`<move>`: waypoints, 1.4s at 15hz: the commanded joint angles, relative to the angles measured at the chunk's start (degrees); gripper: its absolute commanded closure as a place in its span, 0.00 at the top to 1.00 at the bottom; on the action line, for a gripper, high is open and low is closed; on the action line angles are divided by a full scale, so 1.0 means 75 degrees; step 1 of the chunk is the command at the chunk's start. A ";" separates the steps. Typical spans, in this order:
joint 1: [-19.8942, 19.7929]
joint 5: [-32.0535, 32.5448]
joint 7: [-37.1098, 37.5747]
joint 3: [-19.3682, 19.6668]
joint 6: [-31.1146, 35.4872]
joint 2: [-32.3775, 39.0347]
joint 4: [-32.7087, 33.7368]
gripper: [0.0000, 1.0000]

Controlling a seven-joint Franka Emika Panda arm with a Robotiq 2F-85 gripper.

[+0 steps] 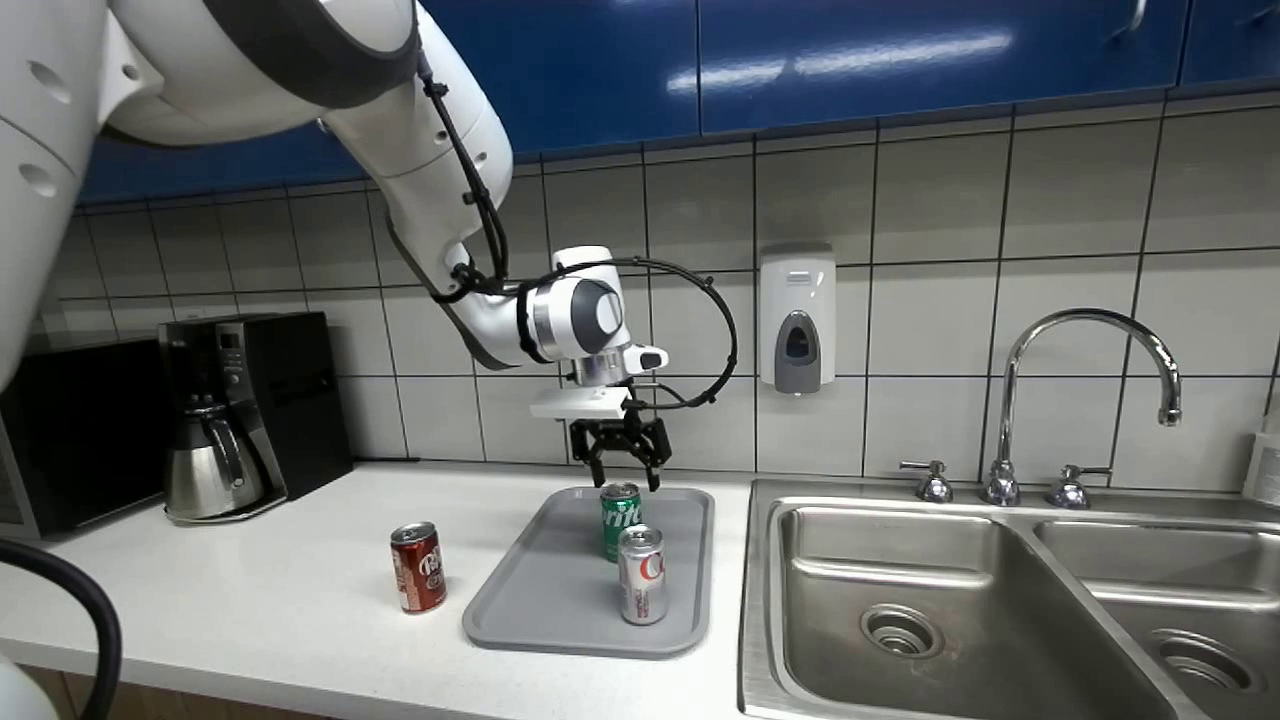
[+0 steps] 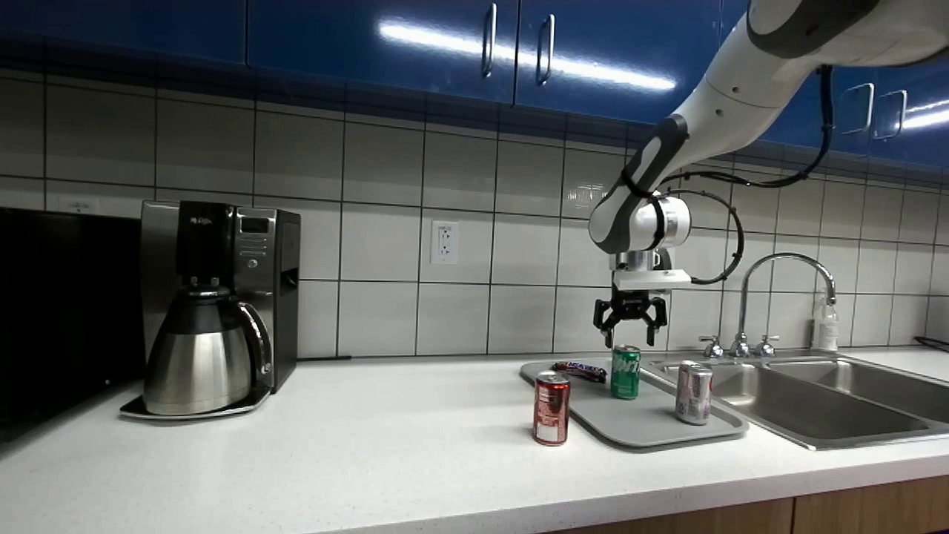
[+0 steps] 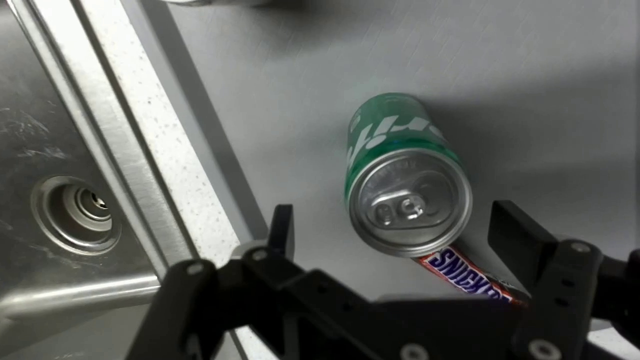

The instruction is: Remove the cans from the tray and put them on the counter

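In an exterior view, the red can (image 1: 418, 568) was set on the counter (image 1: 280, 580), nine o'clock of the tray (image 1: 550, 600), whose green can (image 1: 615, 520), silver can (image 1: 642, 577) at its five, was seemingly targeted, the wide-spread, empty gripper (image 1: 626, 482) overhead to be lowered around it.

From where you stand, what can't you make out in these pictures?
Candy bar: in the wrist view, the green can hides one end.
Silver can: in the wrist view, the top edge leaves only a sliver.
White bottle: in an exterior view, the right edge cuts it off.
Red can: in an exterior view, its fine print is too small.
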State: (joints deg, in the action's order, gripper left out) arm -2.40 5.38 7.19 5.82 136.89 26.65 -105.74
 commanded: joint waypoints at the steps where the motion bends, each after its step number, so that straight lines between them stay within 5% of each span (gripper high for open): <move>1: -0.0032 -0.0129 -0.0123 -0.0077 -0.0381 0.0211 0.0330 1.00; 21: 0.0129 -0.0008 -0.0001 -0.0010 -0.0413 0.0574 0.0224 1.00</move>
State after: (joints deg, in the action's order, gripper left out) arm -1.33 5.39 7.21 5.68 135.80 30.55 -106.00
